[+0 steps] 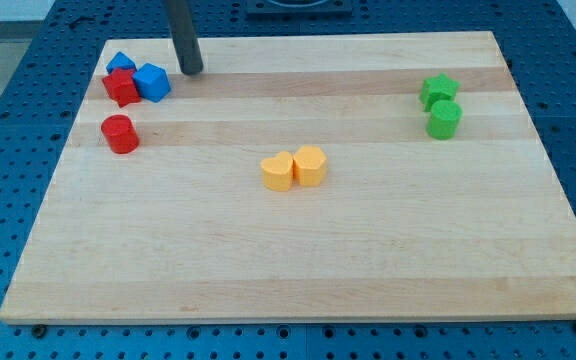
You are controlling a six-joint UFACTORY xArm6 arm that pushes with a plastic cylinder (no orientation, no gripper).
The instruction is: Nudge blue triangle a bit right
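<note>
Where blue triangle [120, 63] sits, my tip [193, 71] right.

1 straight dark grey rod, smooth, cylindrical, faint sheen; my tip [192, 70] blunt, rounded.

Blue cube [152, 81] beside blue triangle [120, 64]
</note>
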